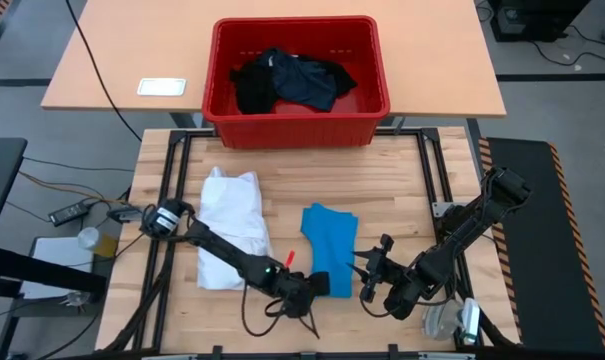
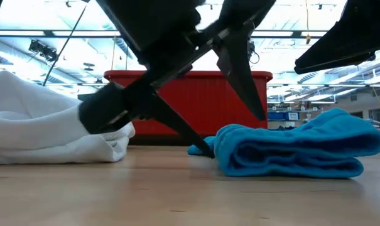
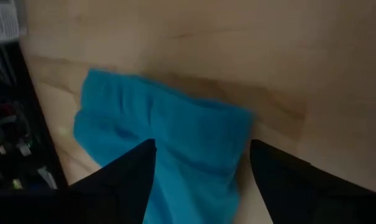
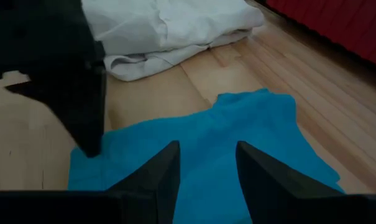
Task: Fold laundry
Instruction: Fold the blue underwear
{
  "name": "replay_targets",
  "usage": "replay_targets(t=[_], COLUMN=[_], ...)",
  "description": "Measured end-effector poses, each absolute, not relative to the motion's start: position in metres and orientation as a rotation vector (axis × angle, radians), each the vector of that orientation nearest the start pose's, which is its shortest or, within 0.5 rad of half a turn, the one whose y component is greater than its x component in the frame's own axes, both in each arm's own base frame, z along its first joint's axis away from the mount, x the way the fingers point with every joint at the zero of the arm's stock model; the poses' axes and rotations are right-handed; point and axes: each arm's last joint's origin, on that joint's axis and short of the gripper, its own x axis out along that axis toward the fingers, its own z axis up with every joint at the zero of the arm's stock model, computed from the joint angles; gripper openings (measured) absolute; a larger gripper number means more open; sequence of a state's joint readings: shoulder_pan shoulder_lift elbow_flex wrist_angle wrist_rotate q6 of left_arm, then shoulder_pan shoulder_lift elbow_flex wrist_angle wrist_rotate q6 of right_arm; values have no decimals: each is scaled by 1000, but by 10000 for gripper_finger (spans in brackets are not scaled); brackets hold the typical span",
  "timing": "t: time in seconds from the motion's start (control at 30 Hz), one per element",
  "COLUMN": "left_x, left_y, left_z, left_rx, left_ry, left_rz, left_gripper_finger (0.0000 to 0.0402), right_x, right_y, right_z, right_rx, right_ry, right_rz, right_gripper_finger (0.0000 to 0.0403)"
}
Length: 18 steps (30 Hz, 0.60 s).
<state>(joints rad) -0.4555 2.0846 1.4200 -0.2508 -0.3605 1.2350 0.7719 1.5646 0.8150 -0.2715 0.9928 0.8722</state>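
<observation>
The small blue piece (image 1: 330, 245) lies folded in several layers on the wooden table, right of the folded white shirt (image 1: 232, 228). My left gripper (image 1: 320, 285) is open at the blue piece's near left corner. In the left wrist view its fingers (image 3: 202, 143) stand astride the blue cloth (image 3: 175, 143). My right gripper (image 1: 370, 275) is open and hangs above the blue piece's near right side (image 4: 250, 130), with nothing between its fingers (image 4: 206, 144). Black garments (image 1: 287, 80) lie in the red crate (image 1: 372, 110). My left gripper comes slanting down from the table's near left. One fingertip (image 2: 205, 149) is down at table height, right at the blue piece's folded edge (image 2: 220, 149); whether it touches the cloth I cannot tell. The other finger (image 2: 243, 75) stands above the cloth, clear of it.
The red crate stands on a second table beyond the far edge. Bare wood lies to the right of the blue piece (image 1: 412, 200) and between it and the shirt (image 1: 287, 225). A white card (image 1: 162, 87) lies at the far left.
</observation>
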Motion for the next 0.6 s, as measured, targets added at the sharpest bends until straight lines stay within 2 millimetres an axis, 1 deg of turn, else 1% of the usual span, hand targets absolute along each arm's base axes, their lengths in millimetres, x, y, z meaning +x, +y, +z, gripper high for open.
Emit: replay_targets(t=[0.13,0.23,0.3,0.4,0.6], left_x=[398,400,401,406,405], left_y=[-188,-183,-177,-170,-167], left_z=[156,153,150,150,148], left_rx=[1547,1560,1540,1496,1418], left_ry=[658,667,688,665,658], left_rz=[-623,-633,-667,-700,-767], left_gripper_finger=[250,241,236,234,233], right_x=[219,219,220,220,220], right_y=[180,180,180,180,180], right_z=[173,173,174,174,174], right_rx=[51,53,55,56,54], right_ry=[489,488,487,486,487], right_rz=[-444,-444,-444,-444,-443], right_gripper_finger=[162,162,162,162,162])
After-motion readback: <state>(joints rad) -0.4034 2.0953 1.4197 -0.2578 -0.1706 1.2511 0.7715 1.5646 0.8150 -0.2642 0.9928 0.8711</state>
